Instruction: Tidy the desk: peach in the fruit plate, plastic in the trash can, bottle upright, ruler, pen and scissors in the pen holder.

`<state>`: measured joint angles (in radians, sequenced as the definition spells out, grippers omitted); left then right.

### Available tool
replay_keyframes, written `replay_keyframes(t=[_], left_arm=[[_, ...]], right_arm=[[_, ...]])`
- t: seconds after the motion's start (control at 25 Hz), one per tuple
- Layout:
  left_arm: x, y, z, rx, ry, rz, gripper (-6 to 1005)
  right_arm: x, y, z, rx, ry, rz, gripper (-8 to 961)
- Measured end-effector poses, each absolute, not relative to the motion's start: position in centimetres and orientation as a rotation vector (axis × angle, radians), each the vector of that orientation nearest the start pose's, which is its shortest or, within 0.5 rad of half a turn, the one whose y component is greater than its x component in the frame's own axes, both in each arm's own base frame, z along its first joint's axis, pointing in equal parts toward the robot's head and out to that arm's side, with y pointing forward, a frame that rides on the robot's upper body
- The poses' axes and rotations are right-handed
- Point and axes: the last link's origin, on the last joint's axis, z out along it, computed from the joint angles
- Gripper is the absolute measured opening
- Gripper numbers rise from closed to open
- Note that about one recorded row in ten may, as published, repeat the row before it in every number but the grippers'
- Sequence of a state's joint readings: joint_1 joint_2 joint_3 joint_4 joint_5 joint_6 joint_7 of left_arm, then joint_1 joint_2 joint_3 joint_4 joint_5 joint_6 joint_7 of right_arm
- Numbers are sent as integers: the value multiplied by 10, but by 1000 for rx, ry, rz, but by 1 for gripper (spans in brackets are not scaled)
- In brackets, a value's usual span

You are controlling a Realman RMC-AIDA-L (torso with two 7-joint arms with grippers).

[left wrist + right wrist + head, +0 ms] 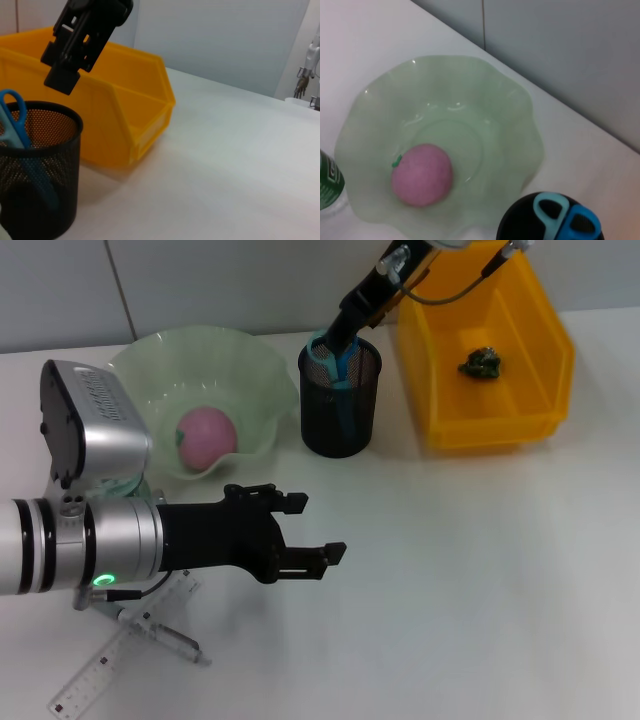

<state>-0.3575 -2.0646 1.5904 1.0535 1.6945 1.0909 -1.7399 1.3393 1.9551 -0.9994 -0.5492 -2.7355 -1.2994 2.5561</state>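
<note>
The pink peach (207, 437) lies in the green fruit plate (250, 360). Blue scissors (335, 365) stand in the black mesh pen holder (340, 425), handles up. My right gripper (338, 335) hangs just above those handles, open and apart from them in the left wrist view (57, 70). Crumpled dark plastic (481, 363) sits in the yellow trash can (540, 425). My left gripper (315, 528) is open and empty over the table in front of the plate. The clear ruler (95, 675) and the pen (165, 638) lie under the left arm. The bottle (327, 182) stands beside the plate, mostly hidden.
The pen holder stands between the fruit plate and the yellow bin, close to both. My left arm's silver body (90, 540) covers the table's left front. White table (470, 600) stretches to the right of the left gripper.
</note>
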Motion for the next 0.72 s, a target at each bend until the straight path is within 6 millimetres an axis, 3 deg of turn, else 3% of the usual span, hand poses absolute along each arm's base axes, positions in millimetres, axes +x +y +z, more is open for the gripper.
replay_keyframes(t=[0.08, 0.28, 0.48, 0.72], left_arm=[[-197, 319, -68, -2844, -548, -432, 803], [-200, 320, -65, -2836, -551, -438, 803], [-206, 316, -54, -2851, -498, -471, 802], [-212, 311, -43, -2864, -472, -508, 802]], right_arm=[[63, 480, 9, -2517, 882, -373, 555], [59, 477, 11, -2531, 866, -348, 632], [59, 464, 17, -2572, 812, -243, 632], [78, 441, 25, -2699, 786, -6, 632]])
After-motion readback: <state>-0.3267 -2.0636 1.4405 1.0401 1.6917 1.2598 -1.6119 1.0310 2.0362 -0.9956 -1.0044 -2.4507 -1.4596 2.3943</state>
